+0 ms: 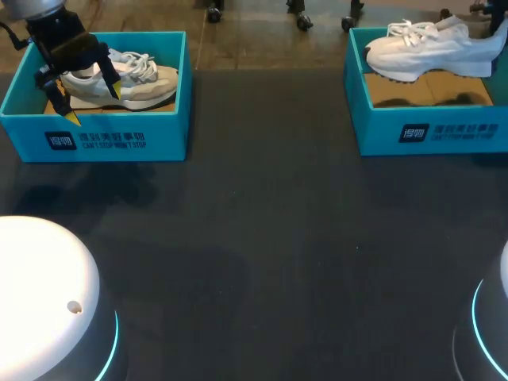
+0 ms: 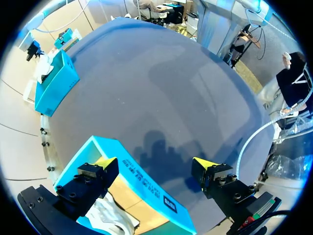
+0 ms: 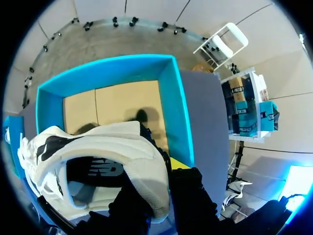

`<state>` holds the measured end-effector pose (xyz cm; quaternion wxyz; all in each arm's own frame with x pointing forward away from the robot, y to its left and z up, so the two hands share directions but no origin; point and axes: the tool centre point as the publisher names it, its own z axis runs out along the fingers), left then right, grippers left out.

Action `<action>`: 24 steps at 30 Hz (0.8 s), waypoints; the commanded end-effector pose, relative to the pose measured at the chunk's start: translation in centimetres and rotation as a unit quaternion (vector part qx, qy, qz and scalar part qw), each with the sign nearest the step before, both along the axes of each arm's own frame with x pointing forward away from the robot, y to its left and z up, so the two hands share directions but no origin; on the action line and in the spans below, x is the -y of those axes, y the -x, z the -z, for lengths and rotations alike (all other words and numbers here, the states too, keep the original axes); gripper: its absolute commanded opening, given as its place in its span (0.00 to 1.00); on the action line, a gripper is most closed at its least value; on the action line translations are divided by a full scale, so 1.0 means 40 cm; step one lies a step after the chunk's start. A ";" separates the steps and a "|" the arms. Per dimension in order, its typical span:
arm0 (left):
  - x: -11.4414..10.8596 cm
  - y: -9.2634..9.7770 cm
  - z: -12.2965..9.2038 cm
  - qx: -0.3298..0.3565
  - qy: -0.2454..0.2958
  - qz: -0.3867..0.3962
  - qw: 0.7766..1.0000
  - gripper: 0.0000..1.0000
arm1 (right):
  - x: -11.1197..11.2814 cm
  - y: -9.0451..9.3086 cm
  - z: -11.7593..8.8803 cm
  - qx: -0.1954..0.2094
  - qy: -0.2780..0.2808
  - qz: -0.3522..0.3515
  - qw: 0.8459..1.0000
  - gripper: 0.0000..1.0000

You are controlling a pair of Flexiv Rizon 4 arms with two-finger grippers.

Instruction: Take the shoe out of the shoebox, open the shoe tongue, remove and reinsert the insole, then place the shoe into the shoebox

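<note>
Since my right gripper (image 3: 159, 186) is clamped on the heel of the white shoe (image 3: 98, 156) above the right box (image 3: 173, 98), I'd lift clear of its walls, then set down on the table (image 1: 262, 238) beside it. Well apart, my left gripper (image 2: 155, 164) straddles the left box (image 2: 146, 188) wall, fingers spread.

your left gripper (image 2: 155, 163) is matte black: blocky fingers (image 2: 222, 182) studded with small screws, ending in bright yellow wedge tips (image 2: 204, 163). your right gripper (image 3: 164, 191) is black too, a sliver of yellow tip showing. your left base (image 1: 40, 294) is a glossy white dome with a small hole, ringed by cyan light.
</note>
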<state>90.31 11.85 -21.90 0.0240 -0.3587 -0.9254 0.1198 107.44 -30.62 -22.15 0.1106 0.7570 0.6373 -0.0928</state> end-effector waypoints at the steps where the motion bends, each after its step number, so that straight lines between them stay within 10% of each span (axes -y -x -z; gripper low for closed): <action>1: -0.001 0.001 -0.001 0.001 -0.001 0.000 1.000 1.00 | -0.001 0.016 0.018 0.015 0.002 -0.001 1.000 0.00; 24: -0.001 0.001 -0.001 0.001 -0.001 0.000 1.000 1.00 | 0.007 0.045 0.064 0.010 -0.019 0.024 0.999 0.00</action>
